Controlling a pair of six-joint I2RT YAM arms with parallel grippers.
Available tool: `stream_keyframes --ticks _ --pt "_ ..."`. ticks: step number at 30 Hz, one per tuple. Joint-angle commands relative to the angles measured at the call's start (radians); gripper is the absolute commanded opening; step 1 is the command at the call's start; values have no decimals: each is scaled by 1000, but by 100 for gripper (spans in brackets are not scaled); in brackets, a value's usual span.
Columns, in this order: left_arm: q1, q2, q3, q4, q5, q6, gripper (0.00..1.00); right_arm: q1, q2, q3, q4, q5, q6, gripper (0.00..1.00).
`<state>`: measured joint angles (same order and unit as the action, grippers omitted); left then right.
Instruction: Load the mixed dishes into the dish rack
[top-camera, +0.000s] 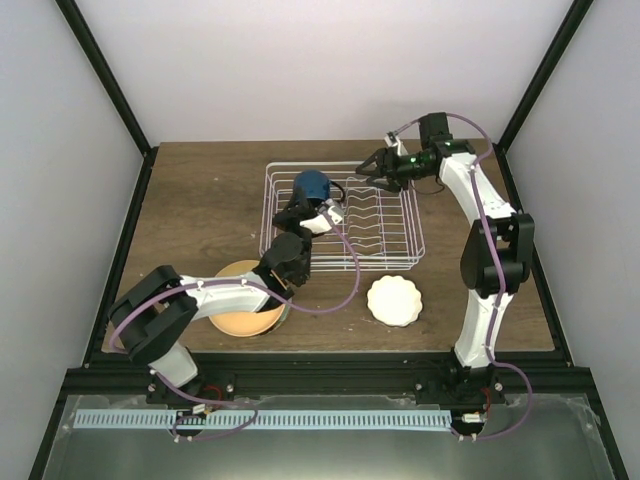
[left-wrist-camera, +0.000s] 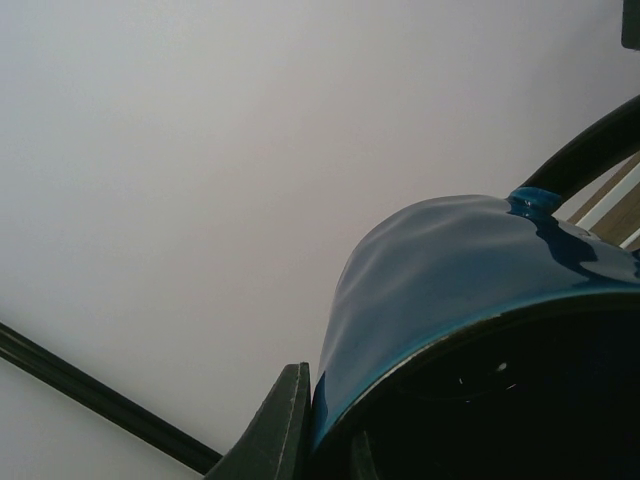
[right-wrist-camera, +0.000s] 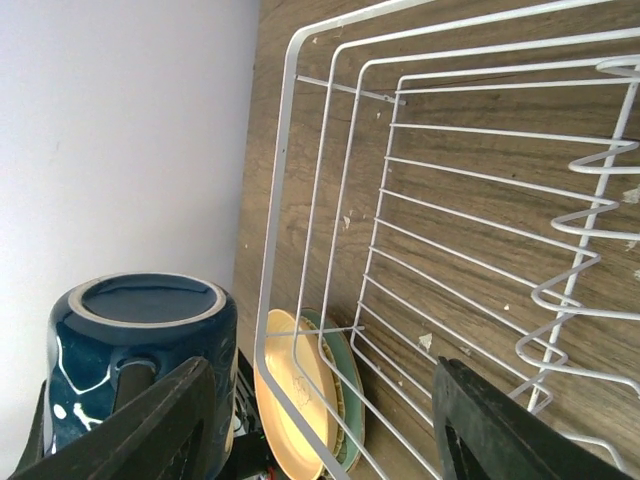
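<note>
My left gripper (top-camera: 304, 204) is shut on the rim of the dark blue mug (top-camera: 312, 185) and holds it bottom-up above the left part of the white wire dish rack (top-camera: 414, 238). In the left wrist view one finger (left-wrist-camera: 284, 425) presses the mug's outer wall (left-wrist-camera: 450, 290). My right gripper (top-camera: 368, 172) is open and empty over the rack's back right. The orange-yellow plate (top-camera: 243, 300) lies on the mint-green plate (right-wrist-camera: 347, 385) at the front left. The white scalloped dish (top-camera: 393, 300) lies in front of the rack.
In the right wrist view the rack's rim (right-wrist-camera: 273, 230) and tines (right-wrist-camera: 585, 260) show, with the mug (right-wrist-camera: 140, 345) and the orange-yellow plate (right-wrist-camera: 290, 400) beyond. Black frame posts stand at the table's corners. My left arm lies over the orange-yellow plate.
</note>
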<state>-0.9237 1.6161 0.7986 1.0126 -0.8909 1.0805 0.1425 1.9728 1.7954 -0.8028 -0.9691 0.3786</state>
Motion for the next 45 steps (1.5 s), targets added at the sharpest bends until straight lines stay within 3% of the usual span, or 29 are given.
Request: stream_keyframes --ticks 1,14,33,45 --pt "-3 -27 -4 66 -6 -52 0 11 -4 32 7 -45 -1 60" --pt "-3 35 -1 96 15 -85 0 80 -39 -5 64 -144 38 53" --pt "-3 102 22 213 3 -26 0 131 -53 -83 48 -161 28 48" --pt "-1 160 55 235 1 -37 0 136 -50 -99 163 -273 94 36"
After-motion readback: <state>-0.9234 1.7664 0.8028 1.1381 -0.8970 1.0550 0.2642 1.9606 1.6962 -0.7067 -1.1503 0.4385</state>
